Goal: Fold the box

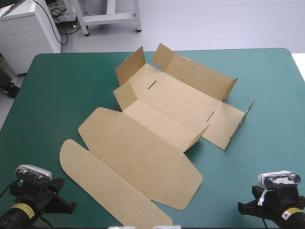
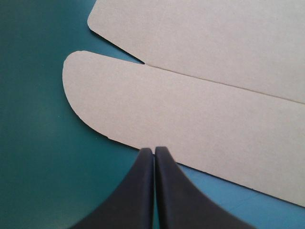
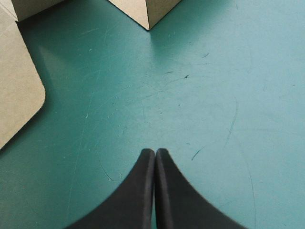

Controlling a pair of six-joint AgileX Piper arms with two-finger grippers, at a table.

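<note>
**Though Its Far Part Stands Up, the Box (image 1: 157, 129) Lies Mostly Flat**

As I look down at the table (image 1: 52, 86), the brown box sits in the middle of the teal-green cover (image 1: 267, 81). It is one big cut sheet of board. In the far part, some pieces stand up. There is a long back wall (image 1: 195, 74) and a small side flap (image 1: 129, 67) near its left end. Two thin slits (image 1: 152, 85) show in the floor in front of that wall. The near part lies flat on the cover. It ends in a long flap (image 1: 102, 183) with round ends, close to the near edge of the table.

The left claw (image 2: 154, 150) is by the near left corner of the table. Its two black fingers are pressed together into one point, and they hold nothing. The tip hangs well above the table, short of the long flap.

The right claw (image 3: 155, 151) is by the near right corner. Its black fingers are pressed together too, with nothing between them. Only bare cover lies under it. A round corner (image 3: 21, 95) of the flat part lies off to one side of this claw. A standing corner (image 3: 147, 12) of the box is farther ahead. This claw and the box are apart.
</note>
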